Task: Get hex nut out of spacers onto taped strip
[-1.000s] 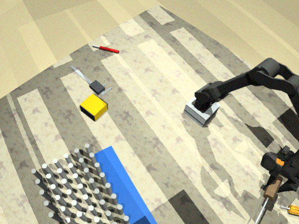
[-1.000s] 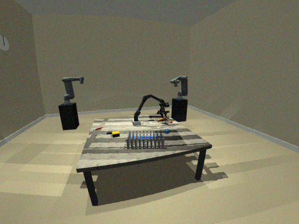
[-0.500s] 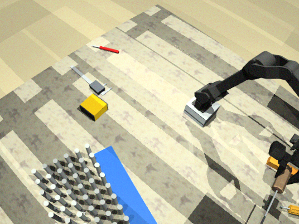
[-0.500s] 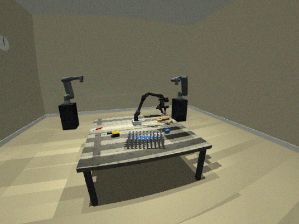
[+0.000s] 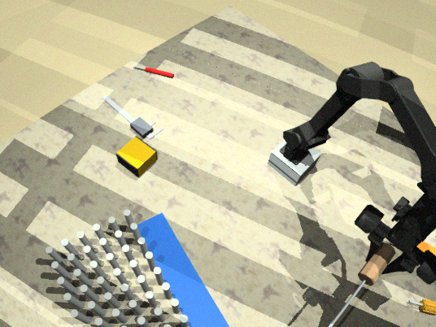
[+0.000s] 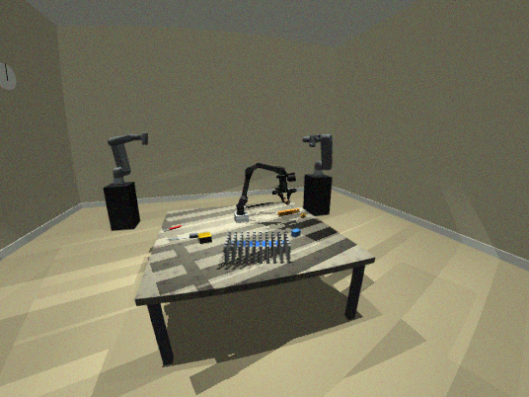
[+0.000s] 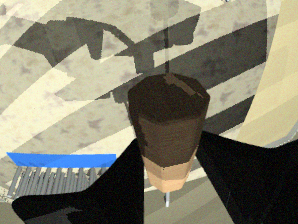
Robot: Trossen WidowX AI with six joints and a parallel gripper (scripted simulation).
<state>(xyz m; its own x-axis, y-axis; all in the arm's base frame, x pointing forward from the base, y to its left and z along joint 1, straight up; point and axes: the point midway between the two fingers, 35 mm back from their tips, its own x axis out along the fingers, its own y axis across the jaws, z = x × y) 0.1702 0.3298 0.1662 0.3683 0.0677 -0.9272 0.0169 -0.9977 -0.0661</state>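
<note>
Arched high from its base, the arm holds its claw (image 5: 380, 260) (image 6: 286, 199) (image 7: 164, 139) above the tabletop (image 5: 228, 183) (image 6: 257, 282), well apart from the spacers (image 5: 118, 272) (image 6: 257, 248) (image 7: 50, 182), gripping a wooden-handled tool (image 5: 376, 264) (image 6: 287, 201) (image 7: 167, 130); the nut cannot be made out.

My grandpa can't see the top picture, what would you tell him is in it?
A black robot arm's gripper grips a wooden-handled tool. Standing metal spacers crowd the bottom left, beside a blue strip.

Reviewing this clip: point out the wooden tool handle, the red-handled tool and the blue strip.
Wooden tool handle (image 5: 377, 264) (image 7: 167, 135): top and wrist views, on the side of the grip.
Red-handled tool (image 5: 159, 72): top view, mid-handle.
Blue strip (image 5: 179, 264) (image 7: 65, 160): top and wrist views, on its bare surface.
</note>
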